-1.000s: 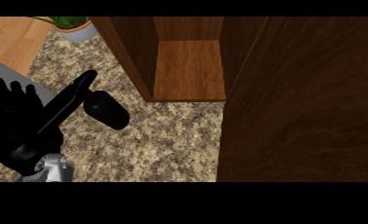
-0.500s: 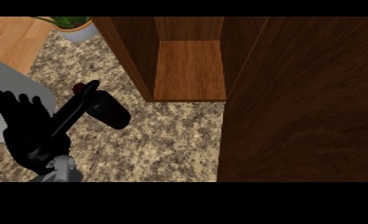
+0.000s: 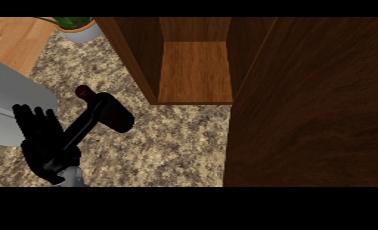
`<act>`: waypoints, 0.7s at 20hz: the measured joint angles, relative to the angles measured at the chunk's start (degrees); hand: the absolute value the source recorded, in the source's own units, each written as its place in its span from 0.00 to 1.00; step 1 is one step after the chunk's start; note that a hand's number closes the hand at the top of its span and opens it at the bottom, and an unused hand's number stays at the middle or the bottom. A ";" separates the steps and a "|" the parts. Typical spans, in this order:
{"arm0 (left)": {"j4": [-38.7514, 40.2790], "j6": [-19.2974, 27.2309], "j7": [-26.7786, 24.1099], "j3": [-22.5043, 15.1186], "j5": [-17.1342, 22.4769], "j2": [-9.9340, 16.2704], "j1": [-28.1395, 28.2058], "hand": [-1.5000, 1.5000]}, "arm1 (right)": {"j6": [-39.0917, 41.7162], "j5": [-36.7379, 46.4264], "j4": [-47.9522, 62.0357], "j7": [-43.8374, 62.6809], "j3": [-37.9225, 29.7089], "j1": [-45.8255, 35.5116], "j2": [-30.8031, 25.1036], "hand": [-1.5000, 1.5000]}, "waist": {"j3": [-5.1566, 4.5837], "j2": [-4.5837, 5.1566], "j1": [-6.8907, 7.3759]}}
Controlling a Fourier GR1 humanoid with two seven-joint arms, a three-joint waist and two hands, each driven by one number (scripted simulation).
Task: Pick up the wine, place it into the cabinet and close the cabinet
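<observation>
- Wine bottle [image 3: 111, 111] stands on the speckled stone counter [image 3: 177, 144] at the left of the head view, seen from above, dark-bodied with a dark red cap at its upper left end.
- One black hand [image 3: 44, 144] shows at the lower left, its grey forearm entering from the bottom edge; its position at the view's left marks it as the left hand.
- The fingers [image 3: 33, 121] of this hand are straight and spread, pointing up the view, curled round nothing.
- The thumb [image 3: 85, 126] stretches up and to the right, and its tip reaches the bottle's near side; whether it actually touches cannot be told.
- The bottle is not held; it rests on the counter, just left of the cabinet.
- The wooden cabinet [image 3: 196, 69] stands open in the middle of the view, its inner shelf bare and lit.
- Its dark wooden door [image 3: 303, 104] fills the right side of the view.
- A potted plant [image 3: 77, 26] sits at the upper left corner, beside a strip of pale wood.
- The right hand is out of sight.
</observation>
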 measured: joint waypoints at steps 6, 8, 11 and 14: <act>5.60 -4.50 -8.20 1.07 7.69 -0.02 -0.10 0.00 | 0.32 0.04 -0.55 0.65 -1.19 -0.38 -0.19 0.00 | 0.03 0.02 0.00; 8.17 -5.67 -10.88 1.91 9.69 -0.03 -1.12 0.00 | 0.67 0.11 -0.70 0.20 -0.85 0.23 0.11 0.00 | 0.05 0.02 -0.06; 10.77 -6.52 -14.33 1.72 12.63 -0.03 -1.77 0.00 | 1.39 0.07 -0.57 -0.20 -1.81 0.38 0.17 0.00 | 0.06 0.03 -0.04; 12.80 -7.58 -17.71 1.31 15.49 -0.03 -1.38 0.00 | 1.22 0.24 -0.68 0.41 -1.41 0.13 0.52 0.00 | 0.06 0.02 0.02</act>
